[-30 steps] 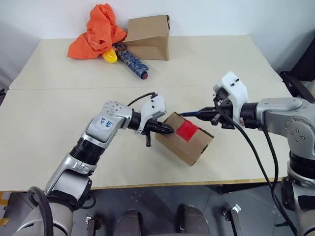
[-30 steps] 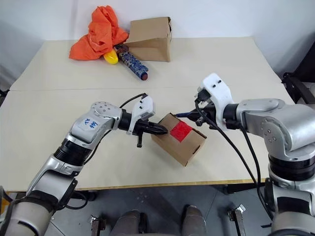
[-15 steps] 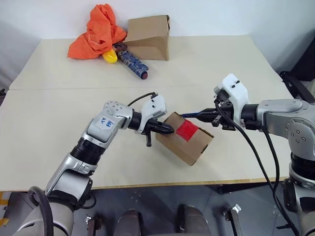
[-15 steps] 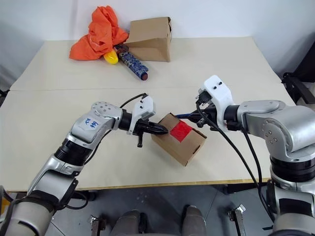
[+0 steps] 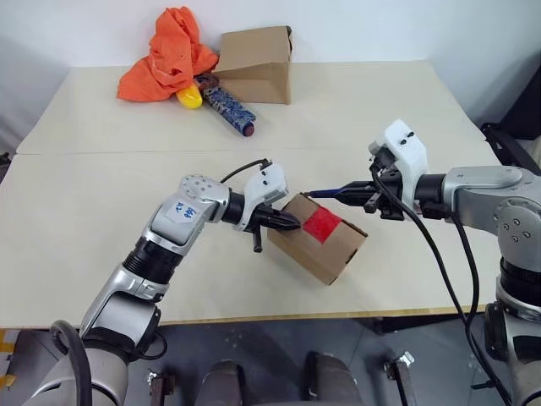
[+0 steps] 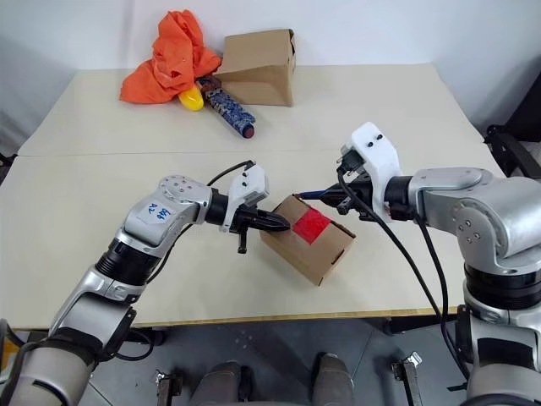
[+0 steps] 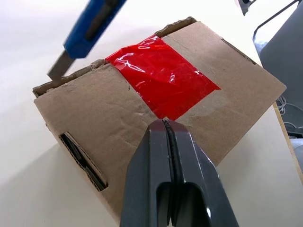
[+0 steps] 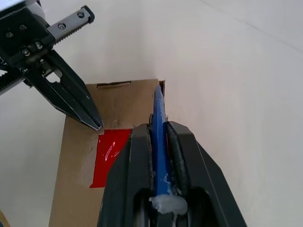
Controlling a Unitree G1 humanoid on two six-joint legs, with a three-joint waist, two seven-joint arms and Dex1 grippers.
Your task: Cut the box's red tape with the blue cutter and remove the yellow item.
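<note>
Resting near the front of the table (image 5: 76, 211), the box (image 5: 325, 249) sits turned at an angle, its top face carrying the red tape (image 5: 321, 224). The left gripper (image 5: 292, 222) has its two black fingers pressed together with nothing between them, and their joined tip sits against the box top right at the edge of the tape (the left wrist view shows the tip at the tape's near corner). The right gripper (image 5: 365, 193) is clenched on the cutter (image 5: 334, 193), whose blue body runs out between the fingers toward the box. In the left wrist view the cutter's dark tip (image 7: 57, 71) sits at the far top edge of the box, near its left corner, a stretch of bare cardboard away from where the tape begins; whether it touches the cardboard I cannot tell. The box flaps lie closed under the tape. At the far side of the table, well apart from the arms, a larger carton (image 5: 256, 63) stands beside an orange cloth (image 5: 166, 55), with a small glossy yellow object (image 5: 188, 96) and a blue-patterned cylinder (image 5: 226, 106) lying just in front of them
</note>
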